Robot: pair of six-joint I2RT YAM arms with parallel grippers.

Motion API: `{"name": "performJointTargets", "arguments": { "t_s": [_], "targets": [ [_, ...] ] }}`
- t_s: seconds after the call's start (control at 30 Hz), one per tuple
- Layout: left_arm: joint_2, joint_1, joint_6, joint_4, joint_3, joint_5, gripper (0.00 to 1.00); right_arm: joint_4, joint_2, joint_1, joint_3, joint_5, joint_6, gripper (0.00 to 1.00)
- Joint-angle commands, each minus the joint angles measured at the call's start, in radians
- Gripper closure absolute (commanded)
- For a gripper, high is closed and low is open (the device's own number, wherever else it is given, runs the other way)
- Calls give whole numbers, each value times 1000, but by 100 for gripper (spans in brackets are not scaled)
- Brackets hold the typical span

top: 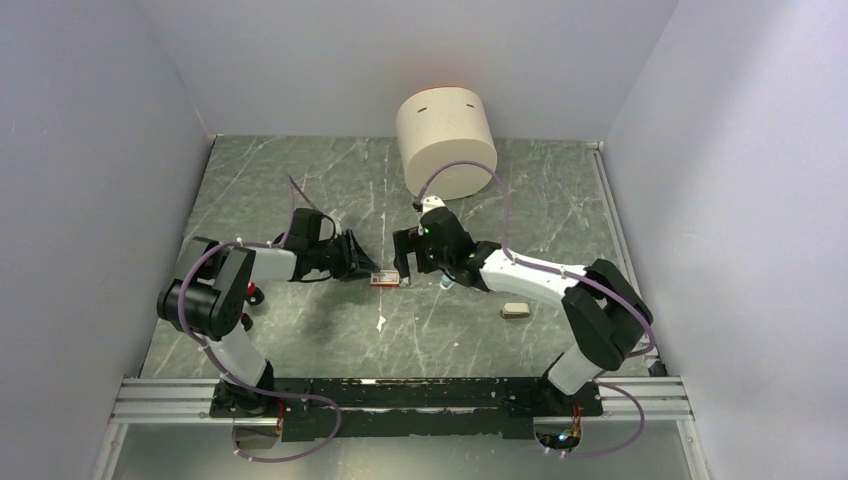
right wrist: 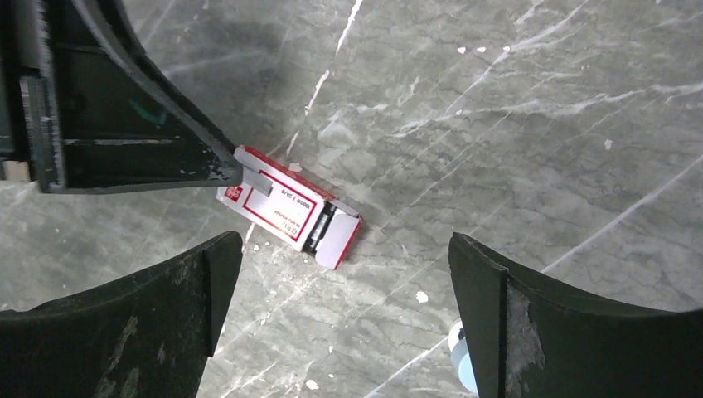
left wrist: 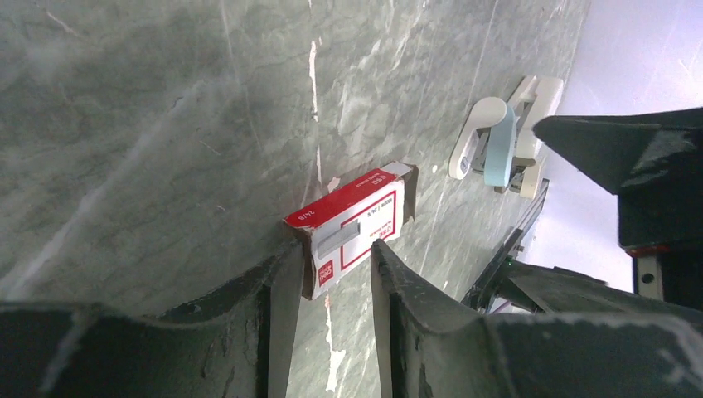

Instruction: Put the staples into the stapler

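The red-and-white staples box point(top: 386, 279) lies on the marble table between my two grippers. In the left wrist view, the box point(left wrist: 356, 217) has its near end between my left gripper's point(left wrist: 332, 259) fingers, which are part open and not yet closed on it. In the right wrist view, the box point(right wrist: 286, 207) has its far flap open and dark staples point(right wrist: 319, 234) show inside. My right gripper point(right wrist: 344, 249) hangs wide open and empty just above that open end. The white stapler point(left wrist: 474, 137) lies open beyond the box, a pale blue piece point(left wrist: 501, 145) against it. It also shows in the top view point(top: 445, 283).
A large cream cylinder point(top: 445, 142) lies at the back centre. A short beige-grey piece point(top: 515, 309) lies on the table to the right of the stapler. Grey walls close in the table on the left, right and back.
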Motion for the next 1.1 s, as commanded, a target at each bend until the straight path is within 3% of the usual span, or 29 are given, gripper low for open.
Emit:
{"name": "performJointTargets", "arguments": {
  "t_s": [0.0,0.1,0.23,0.53,0.87,1.07],
  "targets": [
    [-38,-5,22,-17,-4,-20,60,-85,49,4,65,-29,-7,0],
    [-39,-5,20,-9,-10,-19,61,-54,49,18,51,1,28,5],
    [-29,-5,19,-7,-11,-24,62,-90,108,26,99,2,99,32],
    [-30,-5,18,-9,-14,-34,63,-233,219,93,205,177,227,52],
    [-27,-5,23,-11,-11,-27,63,-276,243,93,223,200,240,55],
    [-27,-5,20,-6,-14,-22,61,-271,256,94,234,159,226,47]
  ]
}}
